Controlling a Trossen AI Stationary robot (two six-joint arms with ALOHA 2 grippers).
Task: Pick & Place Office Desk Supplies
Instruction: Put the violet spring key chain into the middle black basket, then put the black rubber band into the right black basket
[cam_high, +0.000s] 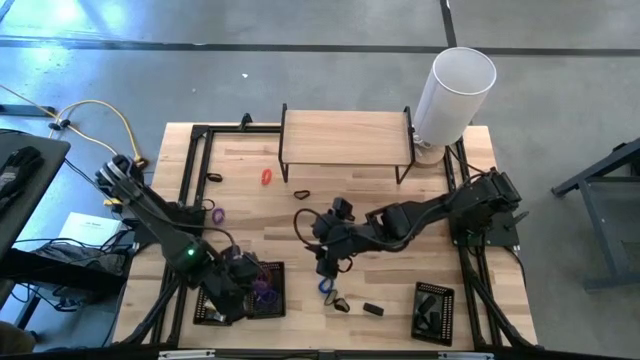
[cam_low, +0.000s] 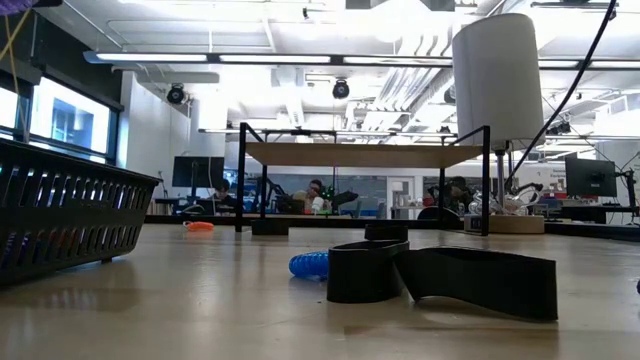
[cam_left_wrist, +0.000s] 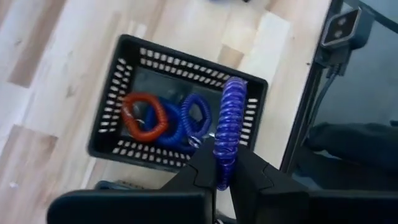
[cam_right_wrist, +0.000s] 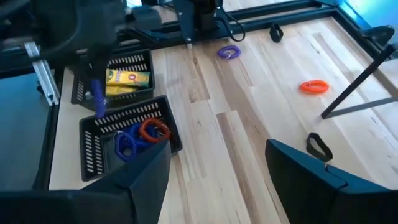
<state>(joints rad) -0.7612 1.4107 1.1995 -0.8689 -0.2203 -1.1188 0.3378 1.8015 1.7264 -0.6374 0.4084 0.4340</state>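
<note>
High view shows the left gripper (cam_high: 243, 283) at the lower left of the frame, over the mesh tray (cam_high: 212, 312) at the tabletop's (cam_high: 350, 195) near edge. In the left wrist view its fingers are nearly closed, pinching a purple coil loop (cam_left_wrist: 227, 130) by its lower end, so the loop's long axis runs straight away from the fingertips, its free end out over the tray's far rim. Below it in the tray lie a red coil loop, a blue coil loop and a purple-blue one, side by side and touching. The step in hand looks like the placing of this loop; the next move calls for bringing it squarely over the open tray, lowering, then parting the fingers so it drops beside the other three rather than catching on the rim.

Further right, loose supplies remain: a purple loop (cam_high: 217, 213) in the left-centre, an orange loop (cam_high: 267, 177) before the wooden shelf (cam_high: 345, 138), a black band (cam_high: 302, 193) just right of it, and a blue coil (cam_high: 326, 287) at lower centre.

The right gripper (cam_high: 325, 262) hangs near the frame's centre, just above that blue coil, fingers spread wide and empty in its wrist view. Another tray (cam_high: 433, 311) sits lower right.
</note>
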